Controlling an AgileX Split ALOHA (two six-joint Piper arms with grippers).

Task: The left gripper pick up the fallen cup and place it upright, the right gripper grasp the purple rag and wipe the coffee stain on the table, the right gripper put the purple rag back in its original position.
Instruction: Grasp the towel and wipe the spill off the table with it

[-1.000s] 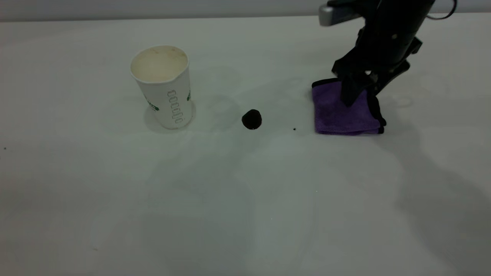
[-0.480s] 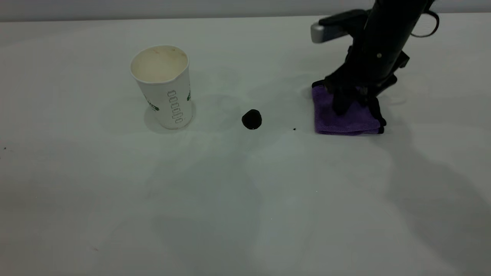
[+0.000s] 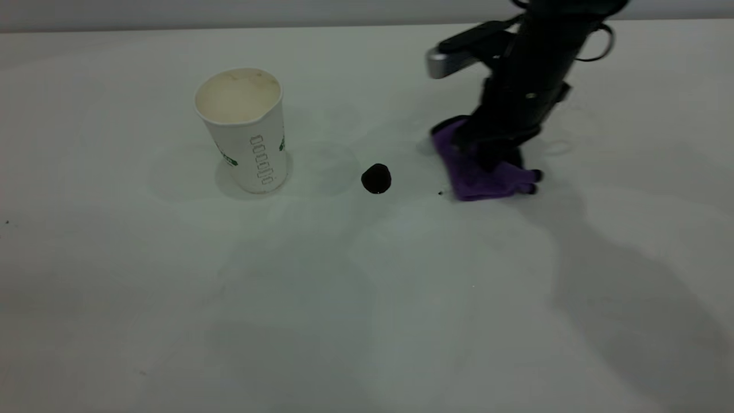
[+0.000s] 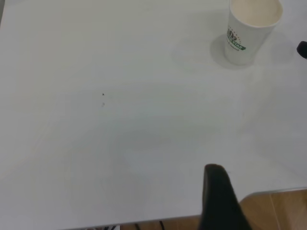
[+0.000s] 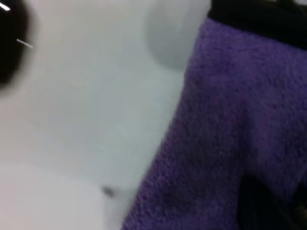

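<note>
purple rag (image 3: 479, 175) is lying bunched on the table (image 3: 344, 298), just to the right of the coffee stain (image 3: 376, 178), with a tiny dark speck (image 3: 440, 193) sitting between them close to the cloth's near corner. the right gripper (image 3: 487, 150) is pressing down into the far part of the rag, and its fingers appear to be pinching the fluffy cloth, though the arm is hiding the contact itself in the exterior view; in the right wrist view the rag (image 5: 230, 143) is filling most of the picture with the stain (image 5: 10, 45) showing dark at one edge. the cup (image 3: 245, 127) is standing upright, well to the left of the stain, so that part of the task looks done. the left gripper (image 4: 218, 201) is hanging parked near the table's edge; only one dark finger is showing, so i cannot tell whether it is open or shut.

risks from here, as i judge them: the grasp seems to be taking only a fold, so the rag may be slipping free during the sweep, or dragging unevenly and missing the blot. a crumpled cloth may be smearing the glossy stain rather than lifting it. sweeping too far left could be nudging the light, empty cup over.
</note>
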